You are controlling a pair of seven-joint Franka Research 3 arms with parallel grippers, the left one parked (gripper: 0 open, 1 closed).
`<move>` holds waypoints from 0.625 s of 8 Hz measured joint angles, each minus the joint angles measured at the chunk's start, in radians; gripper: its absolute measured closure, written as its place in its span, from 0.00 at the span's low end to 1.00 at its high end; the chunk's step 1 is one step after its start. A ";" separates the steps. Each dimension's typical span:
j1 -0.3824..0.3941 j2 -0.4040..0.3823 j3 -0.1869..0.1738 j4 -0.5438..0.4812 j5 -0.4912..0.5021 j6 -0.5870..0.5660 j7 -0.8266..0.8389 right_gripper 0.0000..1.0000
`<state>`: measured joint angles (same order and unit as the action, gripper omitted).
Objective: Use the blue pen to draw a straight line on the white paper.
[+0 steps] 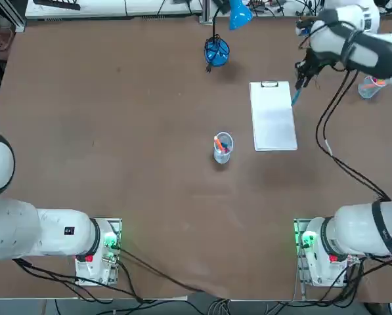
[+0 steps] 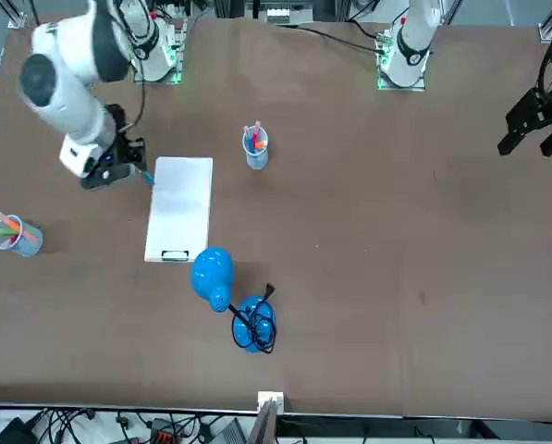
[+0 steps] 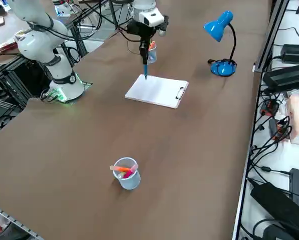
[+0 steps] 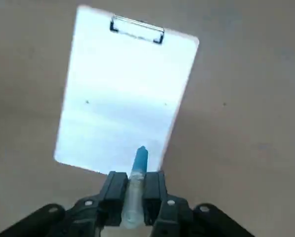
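My right gripper (image 1: 301, 76) hangs over the table beside the right edge of the white paper (image 1: 273, 118), shut on the blue pen (image 1: 295, 97). The pen points down, its tip near that edge. In the wrist view the two fingers (image 4: 115, 188) clamp the pen's barrel (image 4: 138, 165), and its tip shows against the paper (image 4: 122, 89) at the end away from the metal clip (image 4: 137, 28). From the right side the pen (image 3: 145, 67) hangs straight down from the gripper (image 3: 144, 49) with its tip by the sheet (image 3: 158, 91). I cannot tell whether the tip touches the sheet.
A clear cup of pink and orange pens (image 1: 222, 147) stands just left of the paper. A second such cup (image 1: 371, 86) stands near the table's right edge. A blue desk lamp (image 1: 217, 51) stands at the back, left of the paper's clip end.
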<state>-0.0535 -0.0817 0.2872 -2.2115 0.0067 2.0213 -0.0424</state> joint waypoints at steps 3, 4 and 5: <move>0.071 -0.006 0.000 -0.083 -0.121 0.061 0.130 0.79; 0.075 -0.003 0.000 -0.105 -0.132 0.099 0.152 0.79; 0.075 0.004 -0.001 -0.124 -0.133 0.136 0.166 0.79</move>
<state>0.0218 -0.0778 0.2865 -2.3358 -0.1262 2.1570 0.1234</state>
